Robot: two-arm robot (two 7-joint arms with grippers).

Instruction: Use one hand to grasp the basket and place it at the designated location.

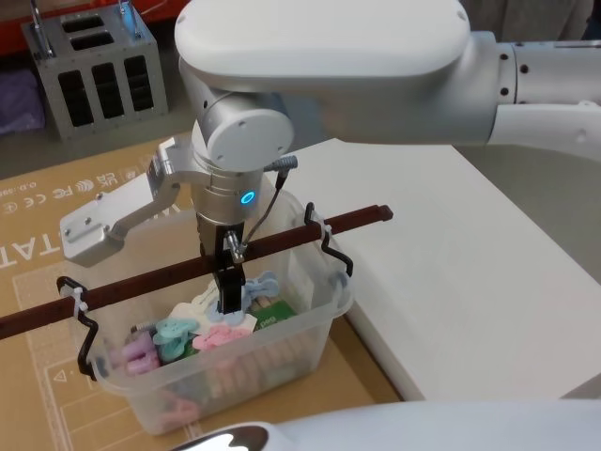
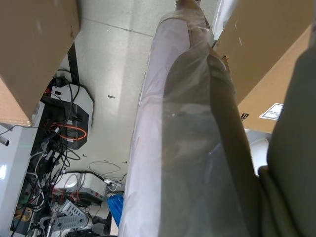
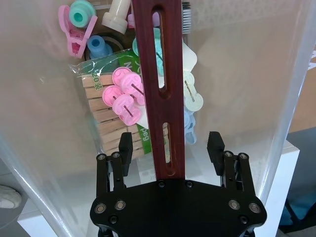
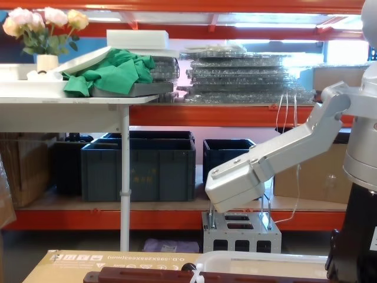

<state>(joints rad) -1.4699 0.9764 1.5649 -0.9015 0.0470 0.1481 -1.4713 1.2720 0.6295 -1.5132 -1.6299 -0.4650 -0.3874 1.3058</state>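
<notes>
One grey metal box (image 1: 94, 75) stands at the upper left of the head view. At the lower centre, one basket (image 1: 299, 349) sits on a brown cardboard sheet (image 1: 56, 216). Its single reddish-brown handle (image 1: 150, 279) runs lengthwise from lower left to upper right, held by two white ties (image 1: 316, 225) and two black brackets (image 1: 334, 248), one at each end. The right gripper (image 1: 228, 303) reaches down at the bar's middle. In the right wrist view its two fingers (image 3: 216, 143) are spread, one on each side of the handle, clear of it. Pastel clips (image 3: 126, 96) and one bag of wooden pegs (image 3: 106, 118) lie inside. A white surface (image 1: 470, 272) lies to the right.
</notes>
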